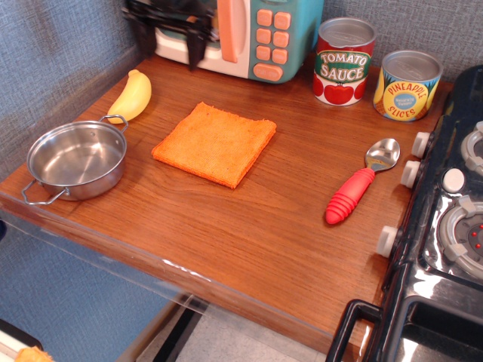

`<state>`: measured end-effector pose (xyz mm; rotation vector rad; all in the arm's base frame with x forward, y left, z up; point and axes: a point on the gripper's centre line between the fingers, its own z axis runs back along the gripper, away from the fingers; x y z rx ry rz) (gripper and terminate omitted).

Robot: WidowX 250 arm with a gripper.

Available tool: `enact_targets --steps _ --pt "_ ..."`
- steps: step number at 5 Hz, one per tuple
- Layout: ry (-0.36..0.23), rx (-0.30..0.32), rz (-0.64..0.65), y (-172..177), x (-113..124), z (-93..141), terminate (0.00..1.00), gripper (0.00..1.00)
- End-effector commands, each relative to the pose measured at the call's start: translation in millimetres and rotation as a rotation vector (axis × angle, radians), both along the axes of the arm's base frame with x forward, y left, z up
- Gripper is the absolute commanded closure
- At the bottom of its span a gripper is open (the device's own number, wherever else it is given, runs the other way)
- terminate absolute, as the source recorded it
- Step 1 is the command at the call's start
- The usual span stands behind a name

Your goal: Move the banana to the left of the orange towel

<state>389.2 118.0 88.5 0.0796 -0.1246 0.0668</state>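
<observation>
- Now my pincer hangs high at the back of the counter, in front of the toy microwave; its fingers are spread apart and hold nothing.
- The banana lies on the wooden counter, well apart from my pincer, curved with its stem tip toward the rear.
- It rests to the left of the orange towel, near it but not touching, and just behind the rim of the steel pot, close to one handle.
- I judge the task done: the banana sits on the side the instruction asks for, so I have no reason to grip it.
- The towel lies flat and folded in the middle of the counter, undisturbed.
- The red-handled spoon and the two cans, tomato sauce and pineapple slices, stand to the right, well away.
</observation>
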Motion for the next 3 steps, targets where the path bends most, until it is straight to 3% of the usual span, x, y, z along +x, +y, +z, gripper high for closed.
enact_targets --steps 1,2,3 --pt "-0.072 0.023 -0.077 -20.6 -11.0 29.4 0.00 0.00" --pt "-0.072 0.023 -0.077 -20.6 -11.0 29.4 0.00 0.00" --pt "-0.072 0.023 -0.077 -20.6 -11.0 29.4 1.00 0.00"
